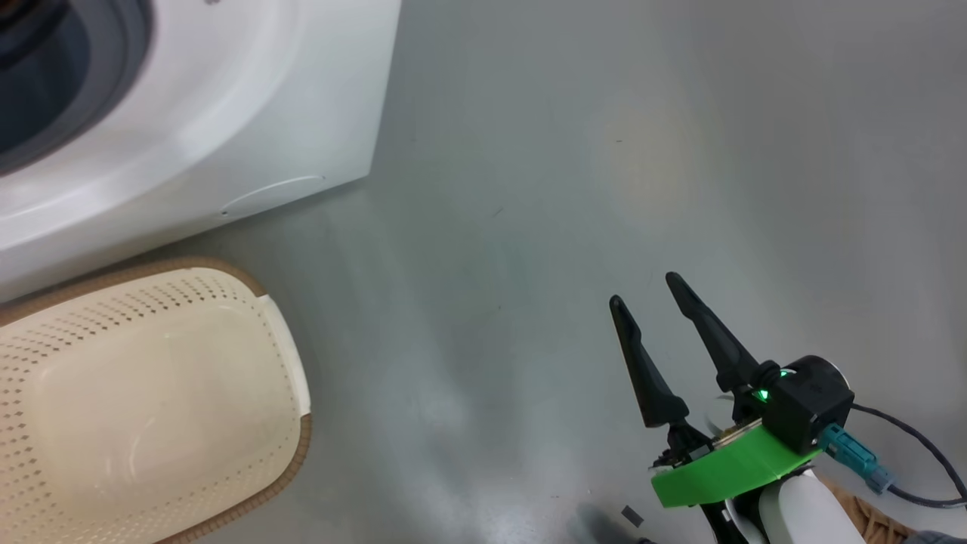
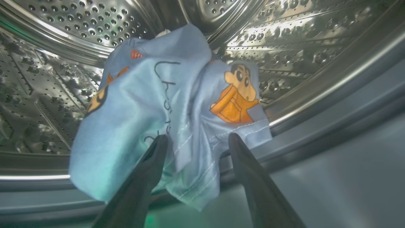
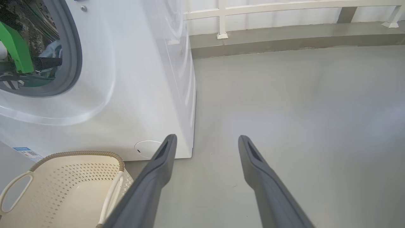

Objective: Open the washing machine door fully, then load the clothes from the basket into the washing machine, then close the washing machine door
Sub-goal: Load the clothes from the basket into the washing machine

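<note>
The clothes (image 2: 142, 110), light blue with orange cartoon figures, hang bunched inside the steel drum (image 2: 300, 47) of the washing machine (image 1: 227, 113), just beyond my left gripper (image 2: 196, 139). Its two fingers stand wide apart, open, with the fabric's lower folds between them. Whether the cloth rests on a finger I cannot tell. The cream perforated basket (image 1: 151, 302) sits on the floor in front of the machine with nothing in it. My right gripper (image 1: 644, 291) hovers open over bare floor to the right of the basket (image 3: 79, 171). The washing machine door is out of view.
The right wrist view shows the washing machine (image 3: 126, 79) with its grey gasket (image 3: 74, 57) and my left arm's green mount (image 3: 14, 47) inside the opening. Grey floor (image 3: 300, 126) stretches right to a kerb (image 3: 284, 41) and a white railing (image 3: 221, 19).
</note>
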